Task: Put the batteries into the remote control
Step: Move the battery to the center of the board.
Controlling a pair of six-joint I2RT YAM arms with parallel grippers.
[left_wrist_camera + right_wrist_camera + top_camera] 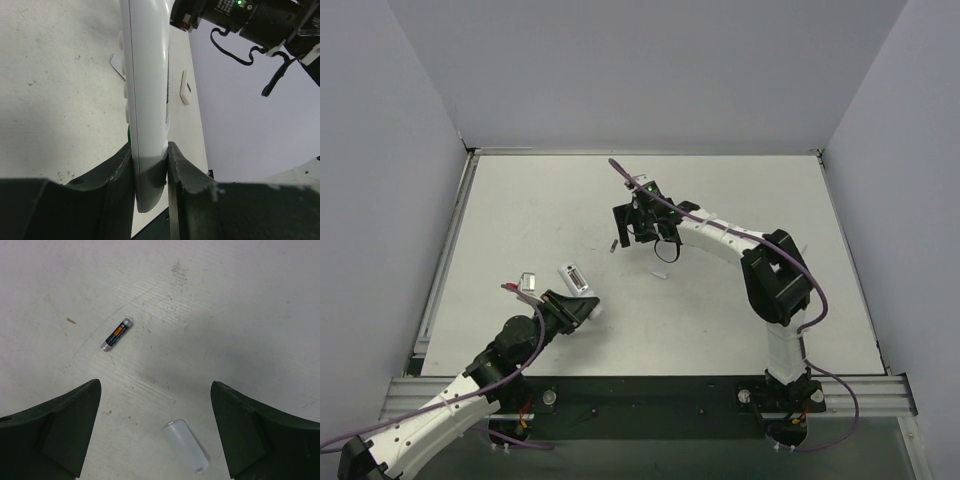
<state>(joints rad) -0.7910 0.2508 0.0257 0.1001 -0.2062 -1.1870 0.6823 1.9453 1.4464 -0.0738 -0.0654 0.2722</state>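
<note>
Currently, in the top view, the left end effector point(576, 303) holds the remote point(572, 277) near the left front of the counter point(750, 200). The right end effector point(638, 228) hangs over the middle of the counter. One battery point(611, 245) lies just beside it. A second battery cannot be found in any view.

In the left wrist view, the remote is seen edge-on, clamped at one end between both fingers point(120, 170). Its buttons face left. The shell looks stiff, light and smooth, so it is judged liable to slip. A hold across the narrow sides near one end is sound, provided the battery bay stays uncovered. The top view shows the bay is open. A cover point(186, 87) lies flat on the counter beyond.

In the right wrist view, the right end effector is spread wide and empty above the counter. The battery lies on its side, ahead and left of centre, well apart from the cover. It is judged rigid, light and prone to rolling. Take it across the barrel at mid-length, jaws square to its axis, both ends left free. It sits low, so the fingertips must come close to the counter.
</note>
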